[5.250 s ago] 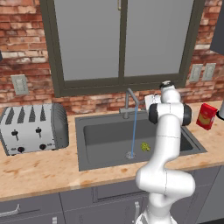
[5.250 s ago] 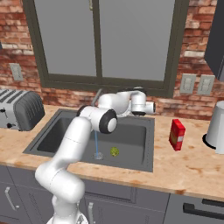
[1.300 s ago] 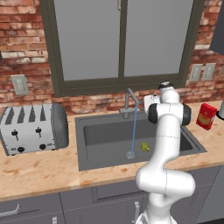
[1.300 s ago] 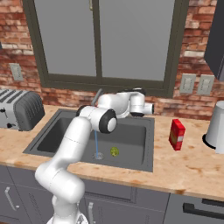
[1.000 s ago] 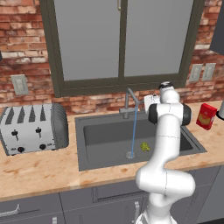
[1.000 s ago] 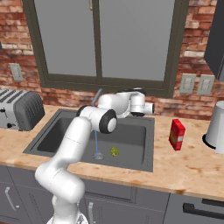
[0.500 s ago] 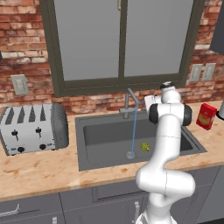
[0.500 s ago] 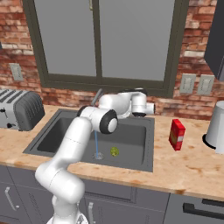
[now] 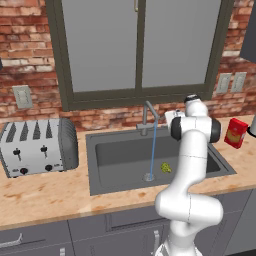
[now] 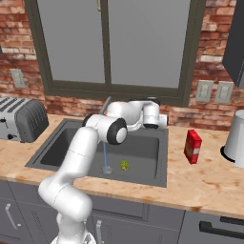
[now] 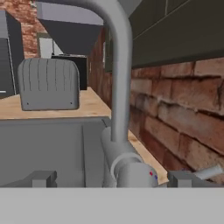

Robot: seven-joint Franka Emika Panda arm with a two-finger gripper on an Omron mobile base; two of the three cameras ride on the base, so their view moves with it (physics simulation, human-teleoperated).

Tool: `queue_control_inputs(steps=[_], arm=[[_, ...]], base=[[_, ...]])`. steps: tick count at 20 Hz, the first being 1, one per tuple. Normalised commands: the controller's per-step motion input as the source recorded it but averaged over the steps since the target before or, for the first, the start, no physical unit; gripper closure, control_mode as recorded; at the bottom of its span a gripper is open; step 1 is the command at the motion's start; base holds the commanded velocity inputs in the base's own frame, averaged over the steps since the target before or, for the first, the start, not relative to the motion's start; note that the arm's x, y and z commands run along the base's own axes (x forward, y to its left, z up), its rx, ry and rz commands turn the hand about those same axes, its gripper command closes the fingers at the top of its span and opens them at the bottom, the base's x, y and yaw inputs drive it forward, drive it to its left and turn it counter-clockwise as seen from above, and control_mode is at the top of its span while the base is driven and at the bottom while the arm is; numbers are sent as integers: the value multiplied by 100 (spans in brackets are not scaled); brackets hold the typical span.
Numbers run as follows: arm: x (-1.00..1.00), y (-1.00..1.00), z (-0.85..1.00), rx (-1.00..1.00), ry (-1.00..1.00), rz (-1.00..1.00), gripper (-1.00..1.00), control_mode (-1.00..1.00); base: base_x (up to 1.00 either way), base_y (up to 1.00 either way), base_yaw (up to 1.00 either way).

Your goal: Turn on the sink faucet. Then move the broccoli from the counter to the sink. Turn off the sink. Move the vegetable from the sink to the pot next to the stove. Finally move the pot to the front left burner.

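Observation:
Water runs in a thin stream from the sink faucet (image 9: 148, 116) into the dark grey sink (image 9: 120, 152). On the basin floor, just right of the stream, lies the tiny green broccoli (image 9: 165, 167), also visible in the right base view as the broccoli (image 10: 125, 165). My gripper (image 11: 113, 179) is open, and its two fingertips (image 11: 41, 178) stand either side of the faucet's base (image 11: 131, 170). They do not touch it. The small lever (image 11: 210, 172) pokes out on the right, beyond the right-hand tip. The pot and the stove are out of view.
A silver toaster (image 9: 37, 145) stands on the counter (image 9: 45, 195) left of the sink. A red box (image 10: 192, 146) and a pale grey canister (image 10: 234, 138) stand to the right. A brick wall and the window frame rise close behind the faucet.

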Motion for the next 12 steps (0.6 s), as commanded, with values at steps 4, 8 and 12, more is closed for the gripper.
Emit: queue_control_inputs(steps=[4,8,12], arm=[[-10,14,4,2,1,0,-100,-100],[-2,14,9,2,2,0,-100,-100],[0,3,8,2,4,0,-100,-100]], base=[[0,0,0],[0,0,0],[0,0,0]])
